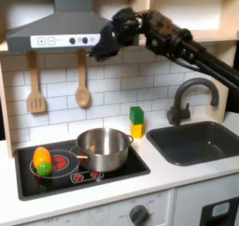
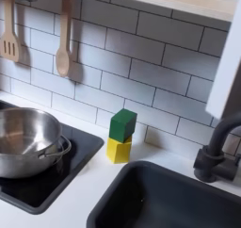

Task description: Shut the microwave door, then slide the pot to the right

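The shiny steel pot [image 1: 103,148] stands on the black stovetop [image 1: 131,166], on its right burner, with its short handle toward the first exterior view's left. In the second exterior view the pot [image 2: 24,142] sits at the left edge. My gripper [image 1: 101,50] hangs high above the pot, right in front of the grey range hood [image 1: 56,29], and the black arm reaches in from the first exterior view's upper right. Its dark fingers blur together, so I cannot tell how they stand. The microwave door is out of view.
A yellow and orange toy [image 1: 42,160] and a small green one lie on the left burner. A green-on-yellow block [image 1: 137,122] stands by the tiled wall, between stove and sink [image 1: 224,153]. A dark faucet [image 1: 191,94] rises behind the sink. A wooden spatula [image 1: 35,85] and spoon [image 1: 82,85] hang on the wall.
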`<state>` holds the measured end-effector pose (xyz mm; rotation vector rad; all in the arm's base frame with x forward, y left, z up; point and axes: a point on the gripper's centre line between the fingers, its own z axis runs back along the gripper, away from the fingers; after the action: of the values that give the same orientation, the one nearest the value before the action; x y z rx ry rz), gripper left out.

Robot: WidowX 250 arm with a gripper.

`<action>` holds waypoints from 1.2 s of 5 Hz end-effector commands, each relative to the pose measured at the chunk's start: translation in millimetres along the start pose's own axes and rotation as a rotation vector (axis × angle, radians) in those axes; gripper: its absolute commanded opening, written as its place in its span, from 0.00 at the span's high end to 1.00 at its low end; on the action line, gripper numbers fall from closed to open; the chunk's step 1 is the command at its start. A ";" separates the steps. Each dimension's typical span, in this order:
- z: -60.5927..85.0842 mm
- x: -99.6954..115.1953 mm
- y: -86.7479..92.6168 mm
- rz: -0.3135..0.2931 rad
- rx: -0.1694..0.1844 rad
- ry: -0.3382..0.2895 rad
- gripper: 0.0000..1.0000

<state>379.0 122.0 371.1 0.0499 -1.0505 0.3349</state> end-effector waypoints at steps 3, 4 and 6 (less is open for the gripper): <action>68.8 -101.3 -34.7 -0.046 -0.238 0.547 1.00; 91.2 -119.6 -40.4 -0.114 -0.285 0.584 1.00; 124.9 -167.9 -44.7 -0.208 -0.379 0.691 1.00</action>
<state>209.6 13.8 297.3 -0.2779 -0.4050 -0.0525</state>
